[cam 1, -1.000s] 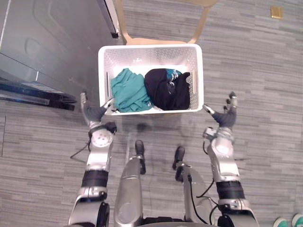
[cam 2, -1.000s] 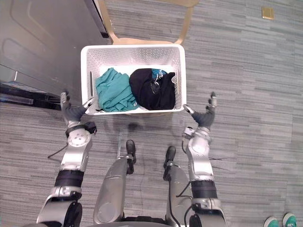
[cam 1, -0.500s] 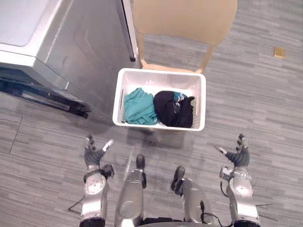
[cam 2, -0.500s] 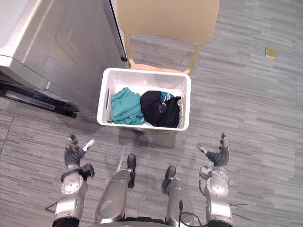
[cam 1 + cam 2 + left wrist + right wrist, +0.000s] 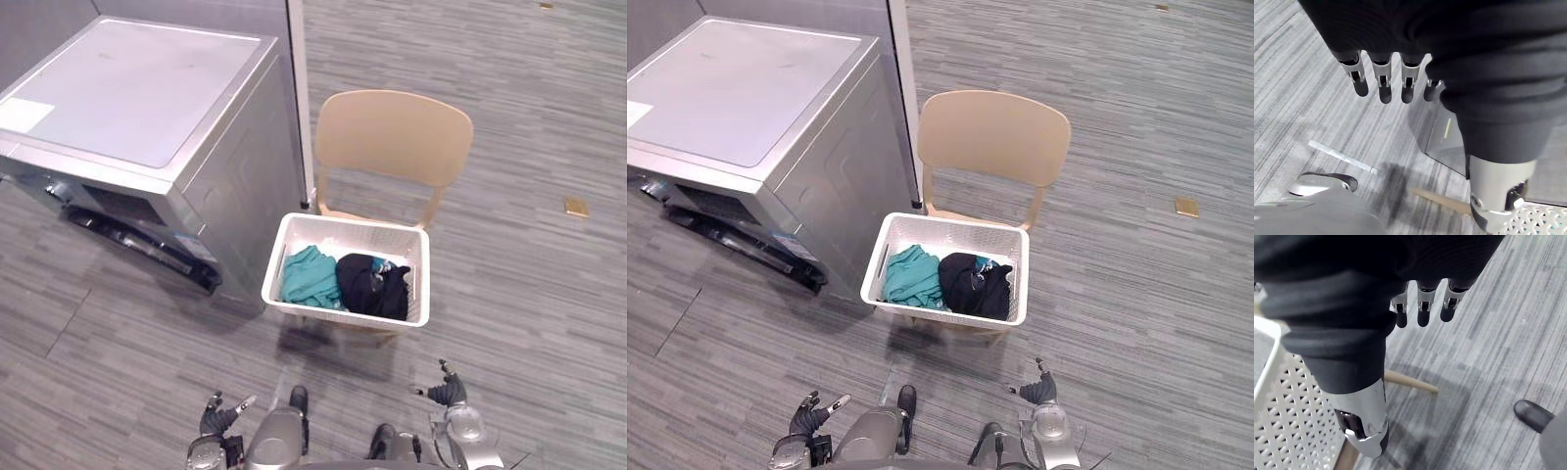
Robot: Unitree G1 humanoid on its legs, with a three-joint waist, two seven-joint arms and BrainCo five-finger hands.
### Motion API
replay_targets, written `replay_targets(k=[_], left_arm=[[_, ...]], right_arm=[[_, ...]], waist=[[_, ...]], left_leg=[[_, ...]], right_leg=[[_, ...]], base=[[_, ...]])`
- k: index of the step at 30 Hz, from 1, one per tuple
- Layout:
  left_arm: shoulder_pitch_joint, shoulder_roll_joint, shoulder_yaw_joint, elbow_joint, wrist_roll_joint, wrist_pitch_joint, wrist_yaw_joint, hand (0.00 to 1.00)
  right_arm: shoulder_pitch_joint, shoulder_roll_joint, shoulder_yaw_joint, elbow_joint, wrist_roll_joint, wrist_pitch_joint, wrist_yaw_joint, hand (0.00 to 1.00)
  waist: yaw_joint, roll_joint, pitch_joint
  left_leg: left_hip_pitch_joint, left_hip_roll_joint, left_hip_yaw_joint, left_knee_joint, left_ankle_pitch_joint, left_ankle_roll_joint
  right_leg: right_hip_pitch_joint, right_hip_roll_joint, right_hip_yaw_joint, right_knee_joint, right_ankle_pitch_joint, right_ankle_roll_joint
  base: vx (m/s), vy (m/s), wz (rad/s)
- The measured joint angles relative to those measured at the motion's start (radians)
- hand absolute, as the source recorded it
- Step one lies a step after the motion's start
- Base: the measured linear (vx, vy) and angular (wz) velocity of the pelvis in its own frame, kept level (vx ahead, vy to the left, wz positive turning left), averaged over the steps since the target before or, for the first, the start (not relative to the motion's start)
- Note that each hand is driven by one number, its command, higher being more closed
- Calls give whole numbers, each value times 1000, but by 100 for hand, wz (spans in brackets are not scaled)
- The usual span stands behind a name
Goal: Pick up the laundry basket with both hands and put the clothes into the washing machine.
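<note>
A white laundry basket [image 5: 343, 315] rests on the seat of a tan chair [image 5: 392, 137]. Inside it lie a teal garment [image 5: 311, 276] on the left and a black garment [image 5: 373, 285] on the right. My left hand [image 5: 217, 415] and right hand [image 5: 446, 391] hang low near my body, well short of the basket, both open and holding nothing. In the left wrist view the fingers [image 5: 1382, 83] are straight over the floor, with a basket corner [image 5: 1542, 220] beyond the thumb. The right wrist view shows straight fingers [image 5: 1422, 308] beside the basket's lattice wall [image 5: 1288, 416].
A grey washing machine [image 5: 137, 108] stands left of the chair, its dark front [image 5: 147, 245] facing the lower left. A small tan plate [image 5: 576, 207] lies on the grey carpet floor at the right. A chair rung [image 5: 1410, 382] crosses under the basket.
The head camera has pulled up and back, so the machine's top and the whole chair show. Both hands have drawn away from the basket's near corners toward my body, still open.
</note>
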Motion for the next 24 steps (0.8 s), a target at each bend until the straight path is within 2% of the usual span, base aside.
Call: replay_targets(k=[1,2,3,4,5,6,7,8,9,10,11,12,13,14,15,16,18,19,20,21,22,23,24], left_arm=[[-6,0,0,0,0,0,1,0],[-16,-2,0,0,0,0,3,0],[-22,-2,2,1,0,5,6,0],[-25,-2,2,1,0,6,8,0],[-34,6,5,1,0,5,20,0],[-53,9,4,0,0,5,22,0],[-57,8,0,0,0,4,24,0],[-68,4,-9,2,1,2,26,0],[-73,-2,-15,6,2,2,27,0],[-99,1,-44,17,17,-1,30,0],[-117,8,-51,20,30,-4,34,0],[-118,12,-50,23,33,-3,38,0],[-123,13,-41,24,30,-3,39,0],[-123,17,-42,30,35,-1,38,0],[-118,18,-42,30,37,-1,39,0],[-112,21,-44,30,38,0,39,0],[-110,44,-49,29,38,0,40,0],[-109,47,-49,28,38,0,41,0],[-106,47,-49,28,38,0,42,0],[-109,47,-49,28,38,-1,43,0],[-112,46,-49,28,38,-1,44,0],[-118,38,-50,28,38,-1,45,0],[-122,37,-53,29,49,1,45,0]], right_arm=[[-6,-1,-4,8,7,2,0,0],[-16,-2,-3,20,19,7,-1,0],[-30,-9,-4,29,27,9,-4,0],[-32,-13,-4,30,30,10,-5,0],[-31,-19,-7,35,32,15,-13,0],[-25,-28,-9,35,33,15,-22,0],[-22,-35,-10,36,33,15,-22,0],[-22,-44,-12,38,33,16,-22,0],[-21,-49,-15,35,33,16,-22,0],[-27,-49,-29,63,34,18,-21,0],[-36,-21,-37,78,42,25,-15,0],[-40,-6,-37,79,44,25,-13,0],[-55,20,-38,90,52,28,-7,0],[-69,28,-32,94,54,33,1,0],[-76,30,-24,94,54,35,2,0],[-93,31,-1,93,56,35,2,0],[-103,35,16,81,73,34,2,0],[-108,34,25,72,75,34,1,0],[-107,33,35,53,83,34,1,0],[-111,31,46,43,90,33,0,0],[-118,30,51,43,94,33,1,0],[-134,31,60,42,94,34,0,0],[-141,31,73,19,92,33,-1,0]], waist=[[2,-2,1],[3,1,5],[4,4,11],[3,4,11],[-1,-18,23],[-9,-21,23],[-17,-20,23],[-32,-5,16],[-38,10,9],[-52,8,13],[-46,-26,19],[-43,-34,20],[-35,-44,26],[-26,-40,29],[-25,-35,30],[-27,-23,35],[-35,-23,35],[-44,-23,35],[-61,-25,35],[-61,-27,34],[-61,-24,36],[-63,-12,44],[-65,-12,45]], left_leg=[[-13,5,34,-6,12,1],[-43,46,160,22,-13,20],[-74,107,267,112,-45,62],[-81,123,286,134,-53,74],[-85,195,351,229,-66,93],[-84,241,361,250,-68,81],[-84,266,357,243,-65,69],[-81,301,347,181,-33,33],[-77,314,335,144,-8,21],[-94,274,298,148,-45,-46],[-130,220,296,209,-90,-15],[-146,203,287,249,-125,-3],[-147,170,283,322,-195,24],[-117,145,290,338,-231,43],[-95,130,290,333,-247,49],[-50,108,275,304,-259,64],[21,56,242,216,-242,102],[39,40,231,192,-236,107],[75,8,216,157,-219,113],[96,-17,200,142,-217,115],[104,-24,191,136,-217,114],[114,-31,168,138,-216,113],[116,-46,146,149,-211,103]], right_leg=[[-3,-8,-25,-4,8,-3],[-4,-11,-58,-9,15,-8],[-3,-24,-88,7,15,-8],[-2,-29,-97,12,15,-8],[20,-83,-147,41,17,-4],[38,-123,-177,48,26,12],[49,-141,-190,46,33,27],[66,-162,-223,43,45,80],[73,-167,-234,40,49,103],[84,-225,-242,61,42,156],[86,-279,-237,70,52,153],[92,-298,-235,76,67,153],[99,-354,-213,132,110,138],[82,-405,-180,218,158,41],[61,-428,-147,281,187,-59],[-12,-418,-31,453,145,-147],[-122,-300,145,629,8,-84],[-143,-260,174,648,-23,-68],[-186,-182,207,643,-79,-50],[-221,-134,221,597,-106,-41],[-236,-101,230,550,-110,-35],[-257,-26,248,411,-115,-16],[-264,8,253,287,-60,-54]], base=[[-80,72,86],[-93,132,69],[-62,127,55],[-32,205,75],[7,248,84],[11,288,97],[28,386,88],[51,331,72],[118,472,100],[149,477,94],[160,499,91],[183,477,60],[261,595,35],[270,603,25],[264,558,21],[172,302,32],[230,260,61],[242,188,89],[306,138,86],[266,70,80],[316,38,67],[248,-13,72],[246,-20,86]])
